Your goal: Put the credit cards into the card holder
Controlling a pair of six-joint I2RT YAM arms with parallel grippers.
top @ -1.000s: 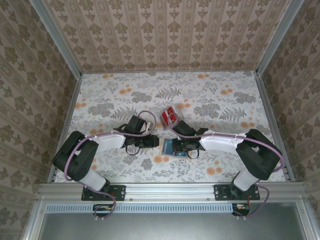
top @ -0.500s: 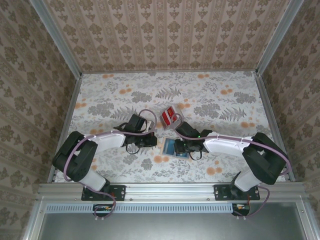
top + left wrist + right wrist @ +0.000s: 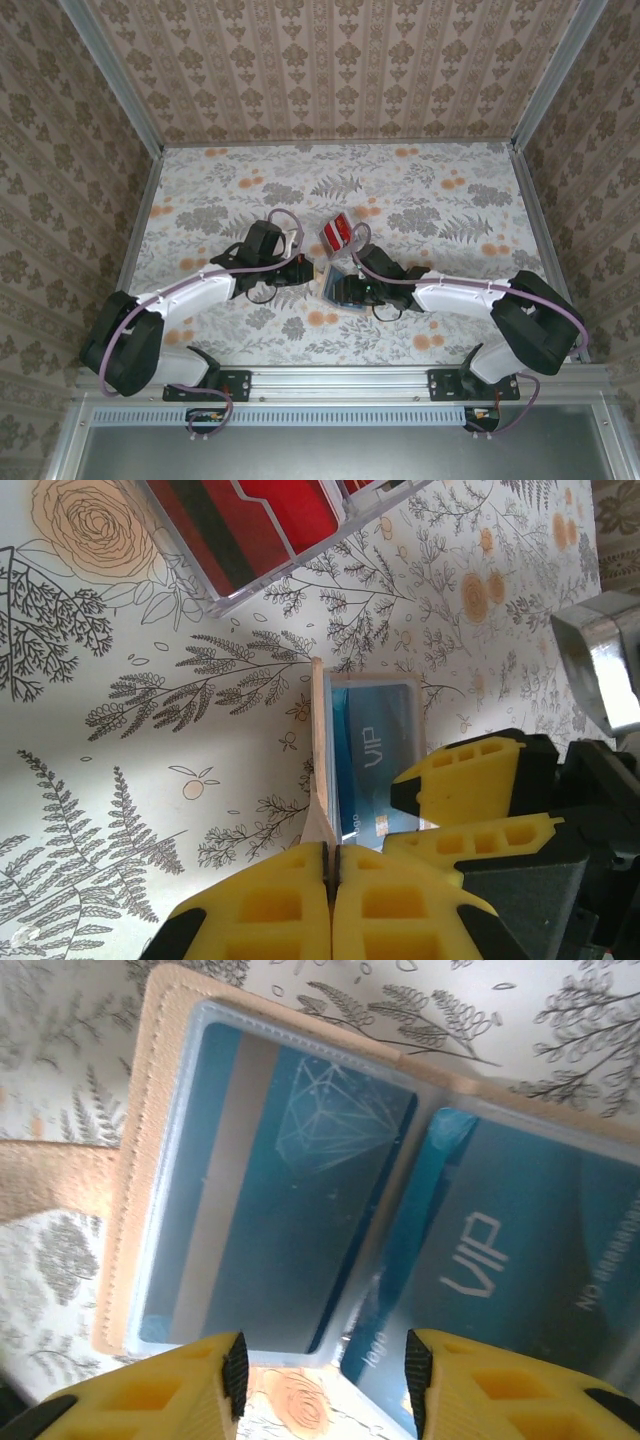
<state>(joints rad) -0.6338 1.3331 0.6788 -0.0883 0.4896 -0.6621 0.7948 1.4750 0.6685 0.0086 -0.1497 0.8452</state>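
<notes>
Holder (image 3: 135,1180) pinched by left gripper (image 3: 330,855), right gripper (image 3: 325,1365) spread

Patterned walls (image 3: 330,70) close in a table (image 3: 450,200) covered in a floral print. From the near edge, the left arm (image 3: 190,290) and the right arm (image 3: 470,295) both reach inward and meet near the middle of the table, with their grippers close together.

The holder lies between them, unfolded on the table just in front of both grippers. In the left wrist view, the left gripper's yellow fingers (image 3: 270,910) are pressed together on the holder's tan tab, which runs up into the closed jaws. In the right wrist view, the right gripper's fingers (image 3: 150,1400) stand apart at the holder's near edge and nothing is caught between them.

A clear tray (image 3: 225,600) sits just beyond the holder, slightly apart from it. The red cards (image 3: 270,520) lie inside this tray.

The holder's open inside faces up. Its clear sleeves hold two blue cards (image 3: 290,1200), side by side, and the one on the right reads "VIP". The tan tab (image 3: 50,1175) sticks out from the holder's left edge and is held up off the table by the left gripper.
</notes>
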